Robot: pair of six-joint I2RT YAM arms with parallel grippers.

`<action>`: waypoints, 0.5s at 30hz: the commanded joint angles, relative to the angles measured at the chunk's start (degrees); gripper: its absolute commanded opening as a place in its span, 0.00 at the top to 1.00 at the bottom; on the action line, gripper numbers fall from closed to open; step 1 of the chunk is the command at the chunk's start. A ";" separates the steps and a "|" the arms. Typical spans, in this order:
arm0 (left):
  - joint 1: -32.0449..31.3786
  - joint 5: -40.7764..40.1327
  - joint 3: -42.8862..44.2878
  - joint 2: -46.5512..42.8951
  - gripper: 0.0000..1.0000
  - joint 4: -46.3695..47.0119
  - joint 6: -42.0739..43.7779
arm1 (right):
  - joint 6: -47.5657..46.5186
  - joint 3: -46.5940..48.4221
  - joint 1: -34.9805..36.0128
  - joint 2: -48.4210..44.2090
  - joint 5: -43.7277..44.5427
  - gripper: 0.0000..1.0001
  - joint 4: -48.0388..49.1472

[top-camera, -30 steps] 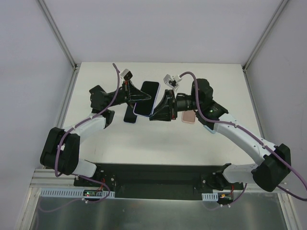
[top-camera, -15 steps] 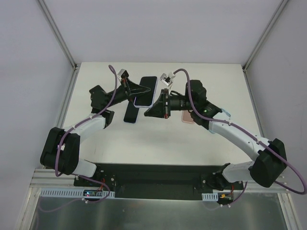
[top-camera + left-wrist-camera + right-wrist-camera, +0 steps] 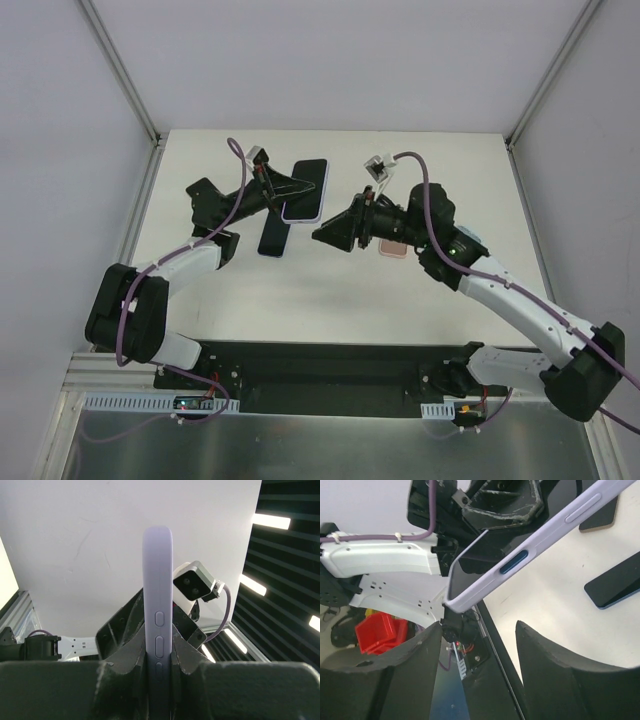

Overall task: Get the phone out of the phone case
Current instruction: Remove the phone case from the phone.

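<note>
The phone in its lavender case (image 3: pixel 303 190) is held above the table, clamped edge-on between my left gripper's (image 3: pixel 288 187) fingers. In the left wrist view the case (image 3: pixel 157 595) stands upright with its side buttons facing the camera, and the left gripper (image 3: pixel 158 652) is shut on its lower part. My right gripper (image 3: pixel 328 233) is open and empty, just right of and below the phone, not touching it. In the right wrist view the case (image 3: pixel 520 555) slants across above the open right gripper (image 3: pixel 479 647).
A bare black phone (image 3: pixel 272 236) lies on the white table (image 3: pixel 300 290) below the held phone. A pink phone or case (image 3: pixel 392 246) lies partly under my right arm. In the right wrist view, dark phones lie on the table (image 3: pixel 614 588).
My right gripper has turned and opened, close to the held phone. My left gripper keeps the cased phone raised, nearly unmoved.
</note>
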 commanded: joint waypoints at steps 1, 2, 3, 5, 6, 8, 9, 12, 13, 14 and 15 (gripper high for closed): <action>-0.44 -0.11 1.64 0.42 1.00 9.03 -9.19 | 7.90 -4.00 0.11 -5.65 6.01 0.37 8.48; -0.44 -0.19 1.82 0.51 1.00 9.03 -8.93 | 9.48 -4.44 0.28 -5.74 6.45 0.37 11.45; -0.44 -0.28 1.90 0.60 1.00 9.03 -8.58 | 10.72 -4.71 0.28 -5.48 6.72 0.37 12.79; -0.44 -0.20 2.08 0.60 1.00 8.86 -8.14 | 14.93 -5.58 0.72 -4.86 7.16 0.38 17.27; -0.44 -0.28 1.99 0.68 1.00 8.77 -7.87 | 16.16 -5.76 0.81 -3.90 7.42 0.38 18.42; -0.44 -0.37 1.91 0.51 1.00 9.03 -7.78 | 19.60 -6.20 1.25 -2.93 8.39 0.39 21.76; -0.44 -0.37 1.91 0.51 1.00 9.03 -7.78 | 20.39 -6.20 1.34 -1.97 8.65 0.39 22.29; -0.44 -0.28 1.90 0.33 1.00 8.94 -7.78 | 22.85 -6.29 1.69 -0.29 9.62 0.42 24.05; -0.44 -0.37 1.91 0.25 1.00 8.86 -7.78 | 23.55 -6.55 1.69 0.15 9.88 0.44 25.53; -0.44 -0.37 1.91 0.25 1.00 8.85 -7.78 | 24.87 -6.99 1.69 0.41 9.89 0.46 26.42; -0.35 -0.28 1.91 0.16 1.00 8.85 -7.78 | 25.40 -7.25 1.77 0.76 10.06 0.53 27.21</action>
